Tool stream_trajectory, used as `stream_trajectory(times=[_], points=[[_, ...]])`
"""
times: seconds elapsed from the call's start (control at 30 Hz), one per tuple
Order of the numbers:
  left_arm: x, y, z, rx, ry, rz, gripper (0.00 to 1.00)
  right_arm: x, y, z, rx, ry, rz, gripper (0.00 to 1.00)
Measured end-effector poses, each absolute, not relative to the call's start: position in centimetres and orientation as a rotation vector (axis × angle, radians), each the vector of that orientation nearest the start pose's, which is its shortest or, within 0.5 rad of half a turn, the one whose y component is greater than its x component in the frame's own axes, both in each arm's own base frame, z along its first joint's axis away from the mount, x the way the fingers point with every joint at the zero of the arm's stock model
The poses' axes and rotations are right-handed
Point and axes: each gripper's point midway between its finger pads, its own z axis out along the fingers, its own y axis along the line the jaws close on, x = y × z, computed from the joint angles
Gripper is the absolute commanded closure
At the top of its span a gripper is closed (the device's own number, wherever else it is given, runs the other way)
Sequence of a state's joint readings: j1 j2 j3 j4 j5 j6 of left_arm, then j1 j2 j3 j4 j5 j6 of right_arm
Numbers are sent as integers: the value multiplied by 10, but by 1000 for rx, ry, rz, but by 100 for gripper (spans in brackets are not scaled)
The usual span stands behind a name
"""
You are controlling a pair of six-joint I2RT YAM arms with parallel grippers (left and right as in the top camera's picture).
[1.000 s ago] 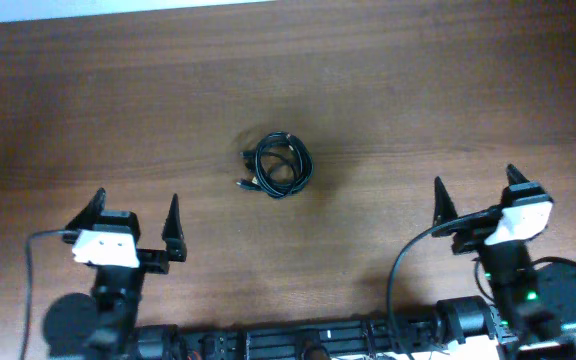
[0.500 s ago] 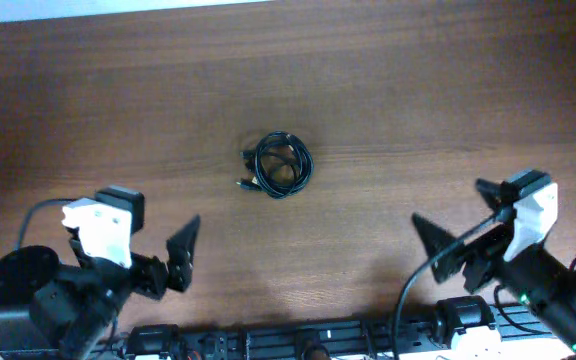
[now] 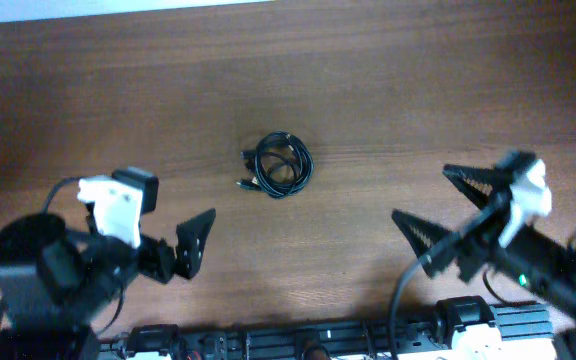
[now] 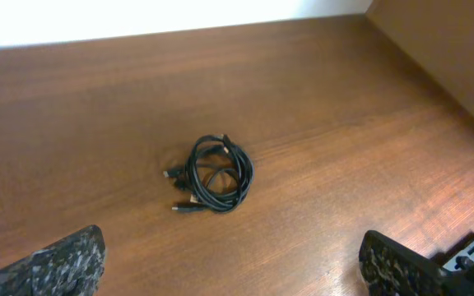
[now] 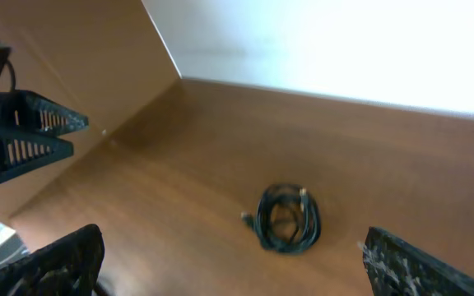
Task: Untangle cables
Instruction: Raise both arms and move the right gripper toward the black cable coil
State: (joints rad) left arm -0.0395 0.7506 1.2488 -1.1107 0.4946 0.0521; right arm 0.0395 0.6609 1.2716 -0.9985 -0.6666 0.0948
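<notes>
The cables (image 3: 279, 165) lie as one small coiled bundle of thin black cords on the wooden table (image 3: 398, 90), with small plug ends sticking out on the left side. The bundle also shows in the left wrist view (image 4: 211, 174) and the right wrist view (image 5: 288, 217). My left gripper (image 3: 173, 250) is open and empty, near the front left, well short of the bundle. My right gripper (image 3: 446, 212) is open and empty at the front right, its fingers spread wide and turned toward the bundle.
The table's far edge meets a white wall (image 3: 68, 12). Thick black robot cables (image 3: 400, 290) hang by the arm bases along the front edge. In the right wrist view the left arm (image 5: 19, 136) shows at the far left.
Both arms have swung from pointing straight ahead to angling inward toward the coiled bundle. Both grippers stay open. The bundle has not moved.
</notes>
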Motion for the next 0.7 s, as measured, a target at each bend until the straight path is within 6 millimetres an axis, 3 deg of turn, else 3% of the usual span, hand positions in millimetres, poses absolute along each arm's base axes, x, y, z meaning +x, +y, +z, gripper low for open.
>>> stream_trajectory(times=[0.17, 0.33, 0.53, 0.7], points=[[211, -92, 322, 344, 2186, -579, 1, 217, 115, 343, -283, 2148, 821, 1], [220, -99, 328, 360, 2150, -626, 1, 265, 123, 288, -284, 2359, 875, 1], [223, -102, 337, 374, 2107, -642, 1, 310, 153, 218, -351, 2537, 941, 1], [226, -111, 353, 424, 2022, -684, 1, 328, 178, 187, -441, 2573, 872, 1]])
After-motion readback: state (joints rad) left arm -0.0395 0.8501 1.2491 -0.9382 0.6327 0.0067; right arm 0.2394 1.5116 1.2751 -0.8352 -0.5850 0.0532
